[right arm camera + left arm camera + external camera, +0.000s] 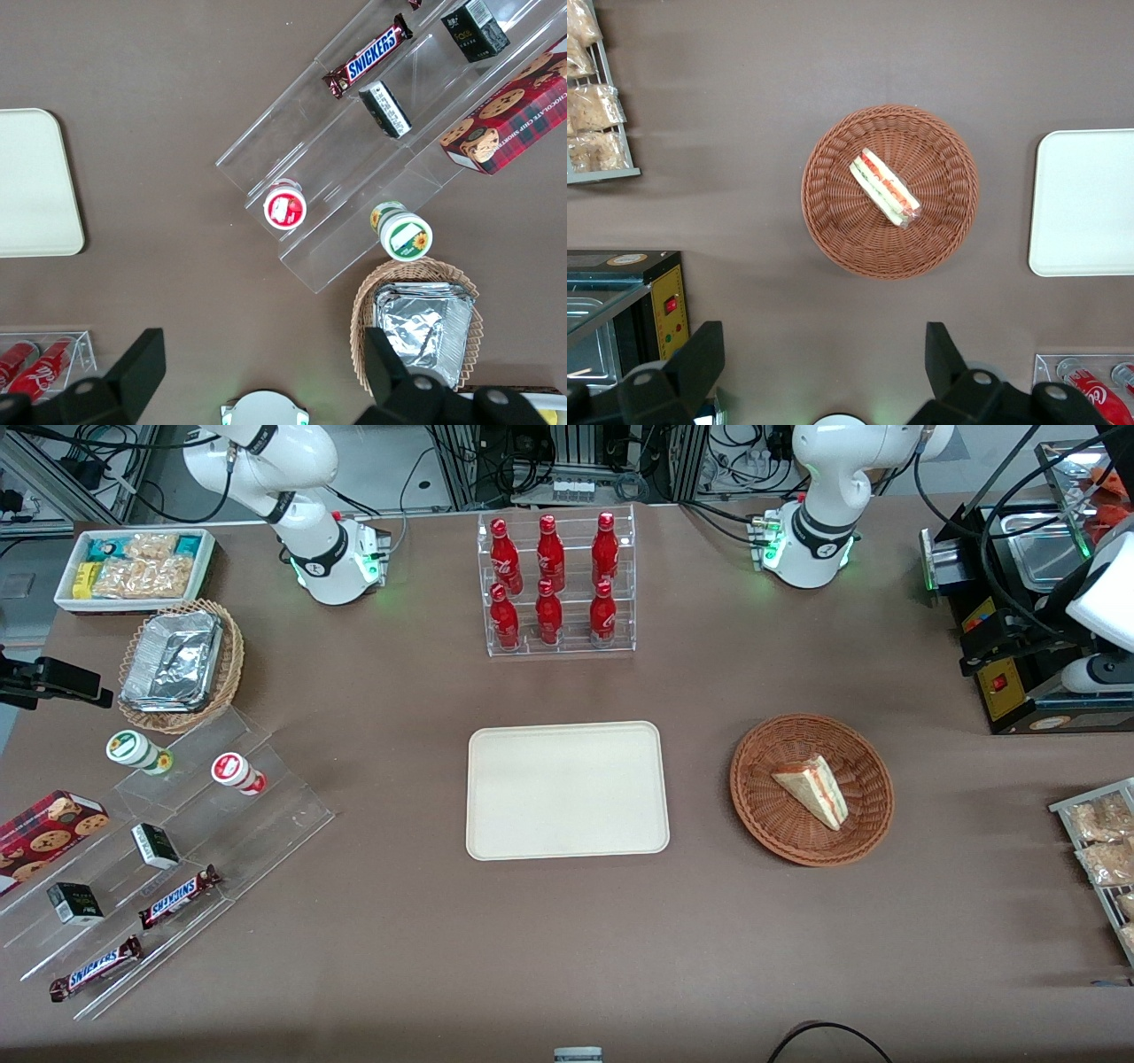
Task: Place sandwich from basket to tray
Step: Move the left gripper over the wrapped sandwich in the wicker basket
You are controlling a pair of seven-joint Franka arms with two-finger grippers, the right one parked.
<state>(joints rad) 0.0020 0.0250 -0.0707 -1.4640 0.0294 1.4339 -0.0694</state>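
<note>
The sandwich point(813, 788), a pale bread wedge with red, orange and green filling, lies in the round reddish-brown wicker basket point(753, 797) toward the working arm's end of the table. The cream tray point(567, 790) lies flat beside the basket, at the table's middle, with nothing on it. In the left wrist view the sandwich point(884, 187) sits near the middle of the basket point(833, 204), and the tray's edge point(1085, 202) shows beside it. My left gripper point(819, 363) hangs high above the table, farther from the front camera than the basket, open and empty.
A clear rack of red bottles point(556, 584) stands farther back than the tray. A black appliance point(1019, 602) and a rack of bagged snacks point(1099, 841) sit at the working arm's end. Acrylic steps with snacks point(159, 850) and a foil-tray basket point(177, 664) are at the parked arm's end.
</note>
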